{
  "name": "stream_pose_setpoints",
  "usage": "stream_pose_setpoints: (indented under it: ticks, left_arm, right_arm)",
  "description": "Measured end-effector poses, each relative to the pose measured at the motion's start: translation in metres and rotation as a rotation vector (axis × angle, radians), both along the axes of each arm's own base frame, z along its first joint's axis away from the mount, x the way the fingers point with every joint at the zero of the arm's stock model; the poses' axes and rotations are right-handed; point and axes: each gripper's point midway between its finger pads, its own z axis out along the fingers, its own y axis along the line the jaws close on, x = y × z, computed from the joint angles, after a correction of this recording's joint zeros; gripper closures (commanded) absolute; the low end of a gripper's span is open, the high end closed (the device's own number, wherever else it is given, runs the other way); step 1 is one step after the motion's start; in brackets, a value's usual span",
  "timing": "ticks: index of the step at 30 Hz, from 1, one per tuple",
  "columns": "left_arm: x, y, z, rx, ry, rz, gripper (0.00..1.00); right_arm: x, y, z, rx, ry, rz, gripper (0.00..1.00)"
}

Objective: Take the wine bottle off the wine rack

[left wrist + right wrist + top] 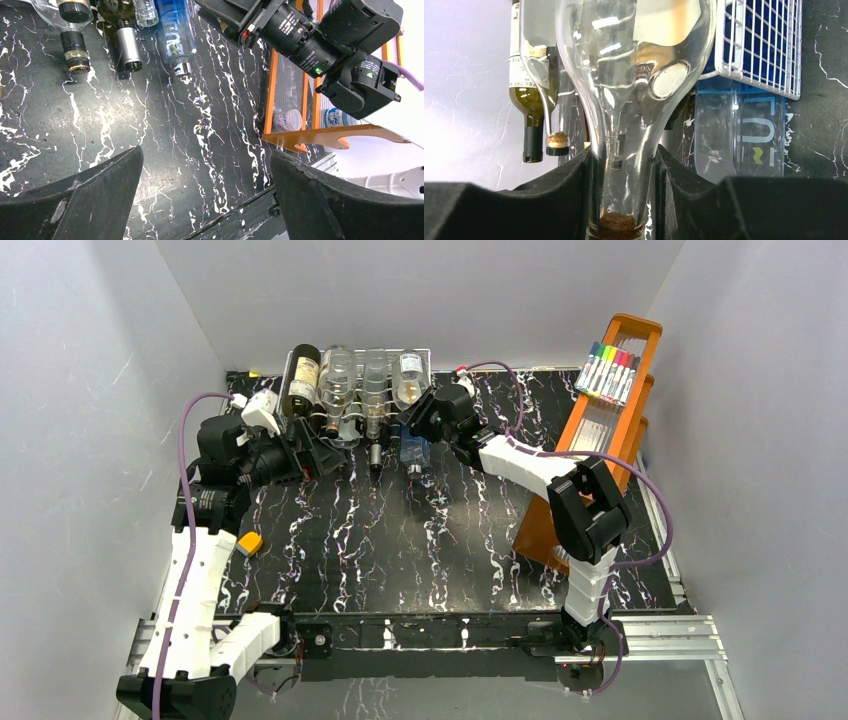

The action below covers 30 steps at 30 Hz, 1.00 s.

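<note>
1. Your right pincer (pixel 624 200) is gripping the neck of the clear wine bottle (pixel 624 75). It is closed narrowly, and its black pads (pixel 569 195) are pressing the glass on both sides, just above the cork.
2. The bottle is lying straight ahead of this pincer, with its body resting in the wine rack (pixel 759 45) among the other bottles.
3. Your left pincer (pixel 205 200) is standing wide open and is holding nothing. Only the table is showing between its fingers (pixel 90 200).
4. The table (pixel 400 550), black with white marble veins, is lying under both pincers. A blue bottle (pixel 744 135) is lying on it just beside the gripped neck.
5. Pale walls (pixel 90 390) are closing the table on three sides. An orange wooden rack (pixel 610 430) carrying coloured markers (pixel 608 370) is standing well apart from the right pincer, beside its arm.
</note>
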Motion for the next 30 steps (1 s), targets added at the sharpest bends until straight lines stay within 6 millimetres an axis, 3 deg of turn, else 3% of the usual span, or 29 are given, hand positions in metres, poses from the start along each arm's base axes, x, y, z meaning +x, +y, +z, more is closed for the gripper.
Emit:
stream_pose_setpoints:
  ticks: [8,19,30]
  left_arm:
    - [0.000,0.000,0.000,-0.004,0.003,0.002,0.02]
    - [0.000,-0.001,0.001,-0.014,0.004,0.003,0.02]
    - [0.001,-0.003,0.004,-0.029,-0.001,0.002,0.02]
  right_arm:
    - [-0.002,0.000,0.005,0.016,0.003,0.001,1.00]
    - [-0.014,-0.003,0.038,0.056,-0.017,0.028,1.00]
    - [-0.011,-0.017,0.029,0.046,0.050,-0.010,1.00]
